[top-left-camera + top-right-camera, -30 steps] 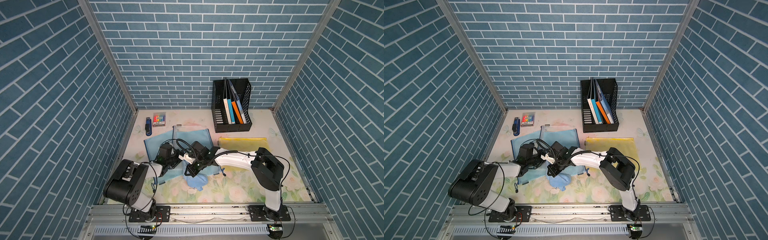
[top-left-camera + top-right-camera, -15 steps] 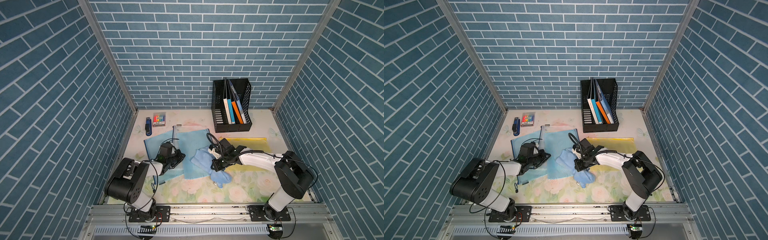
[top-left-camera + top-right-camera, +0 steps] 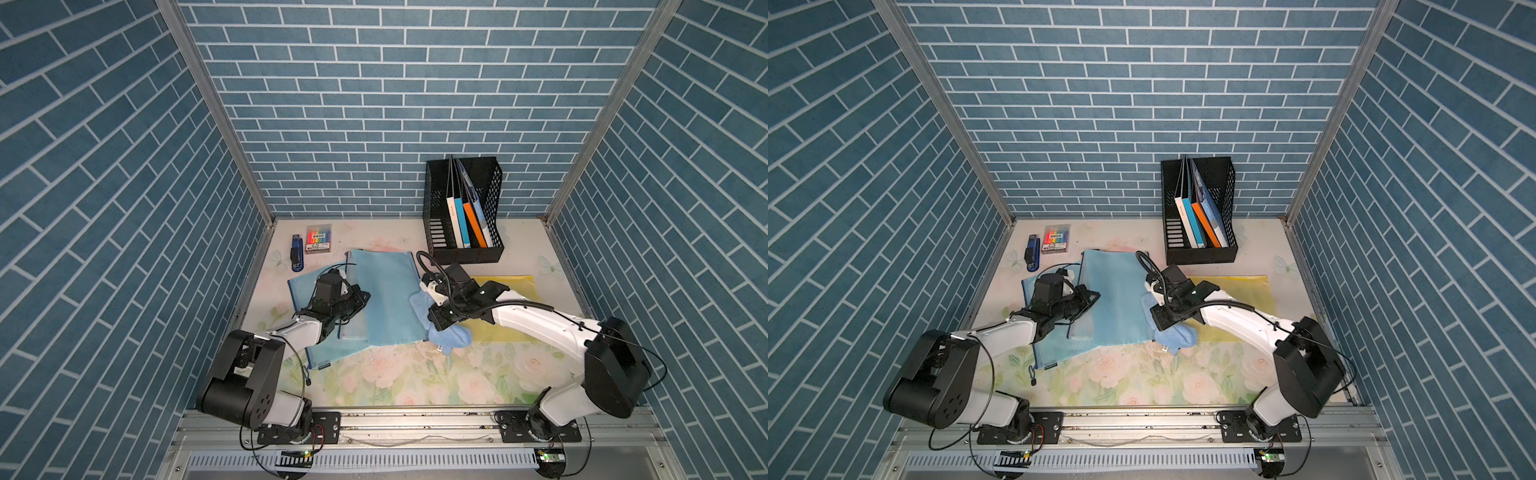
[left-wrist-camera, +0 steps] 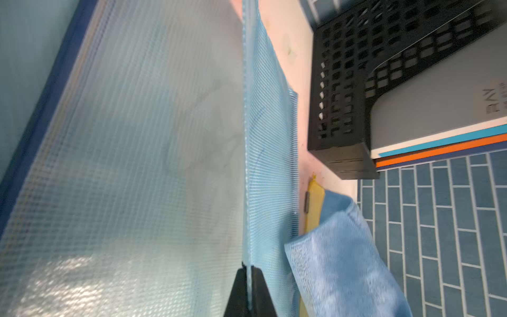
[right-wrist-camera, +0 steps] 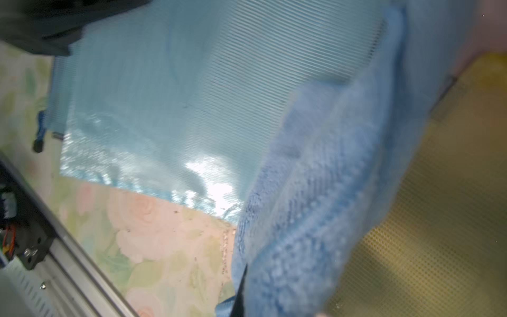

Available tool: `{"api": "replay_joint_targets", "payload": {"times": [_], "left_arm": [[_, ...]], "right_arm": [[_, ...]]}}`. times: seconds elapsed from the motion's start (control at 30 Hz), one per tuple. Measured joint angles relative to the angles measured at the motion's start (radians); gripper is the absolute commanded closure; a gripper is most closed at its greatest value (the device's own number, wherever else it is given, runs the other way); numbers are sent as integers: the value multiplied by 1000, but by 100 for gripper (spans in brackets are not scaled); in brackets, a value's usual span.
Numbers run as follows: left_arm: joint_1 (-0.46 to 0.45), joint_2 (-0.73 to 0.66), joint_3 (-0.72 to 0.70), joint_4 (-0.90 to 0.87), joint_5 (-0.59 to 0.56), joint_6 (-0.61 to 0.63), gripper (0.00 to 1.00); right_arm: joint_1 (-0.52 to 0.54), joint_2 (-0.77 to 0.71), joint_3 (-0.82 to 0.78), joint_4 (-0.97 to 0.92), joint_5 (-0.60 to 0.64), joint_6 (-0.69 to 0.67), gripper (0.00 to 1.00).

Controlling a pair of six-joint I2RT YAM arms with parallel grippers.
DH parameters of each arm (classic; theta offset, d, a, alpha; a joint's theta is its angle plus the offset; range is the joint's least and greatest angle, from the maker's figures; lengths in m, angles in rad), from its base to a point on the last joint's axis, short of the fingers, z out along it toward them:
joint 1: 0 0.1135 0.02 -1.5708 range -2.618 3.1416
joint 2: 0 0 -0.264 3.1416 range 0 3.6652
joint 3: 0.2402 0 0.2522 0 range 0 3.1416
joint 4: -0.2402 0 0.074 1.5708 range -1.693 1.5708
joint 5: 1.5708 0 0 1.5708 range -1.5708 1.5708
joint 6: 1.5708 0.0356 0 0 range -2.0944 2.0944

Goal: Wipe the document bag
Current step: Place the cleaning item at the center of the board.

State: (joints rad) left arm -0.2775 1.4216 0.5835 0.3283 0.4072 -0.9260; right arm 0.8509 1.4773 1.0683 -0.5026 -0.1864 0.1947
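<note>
Swept over from 9 o'clock, the blue cloth (image 3: 452,336), clamped in the right gripper (image 3: 436,318), now sits at the 4 o'clock corner of the document bag (image 3: 392,299), whose 9 o'clock edge the left gripper (image 4: 249,277) pinches tight; letting go of the cloth probably comes next.

In both top views the fingertips of the right gripper (image 3: 439,323) were hidden beneath its own body and the cloth (image 3: 454,337). The right wrist view was smeared by blur throughout, and only one dark finger (image 5: 240,296) was seen there, cut off at the picture's edge. The left gripper (image 4: 248,271) was likewise cut off in the left wrist view, with only its tips shown. The lower blue bag (image 3: 330,353) was largely covered by the upper blue bag (image 3: 390,299) and the left arm (image 3: 299,330). The yellow bag (image 3: 513,286) was partly covered by the right arm (image 3: 536,324). The print on the pen pack (image 3: 318,239) was too small to be read.
</note>
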Motion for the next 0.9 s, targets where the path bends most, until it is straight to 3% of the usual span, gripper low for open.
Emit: {"api": "replay_joint_targets", "payload": {"times": [0.17,0.57,0.83,0.9], "left_arm": [[4,-24,142,-79,-12,28,100],[34,-61,512,-387,-144,229,100],[70,-71,587,-510,-195,323,100],[74,-69,593,-534,-201,337,100]], "right_arm": [[109,-51,-6,-3,-27,-86,94],[159,20,-124,66,-66,-126,94],[251,199,-101,142,-103,-137,89],[266,210,-92,148,-105,-143,82]]}}
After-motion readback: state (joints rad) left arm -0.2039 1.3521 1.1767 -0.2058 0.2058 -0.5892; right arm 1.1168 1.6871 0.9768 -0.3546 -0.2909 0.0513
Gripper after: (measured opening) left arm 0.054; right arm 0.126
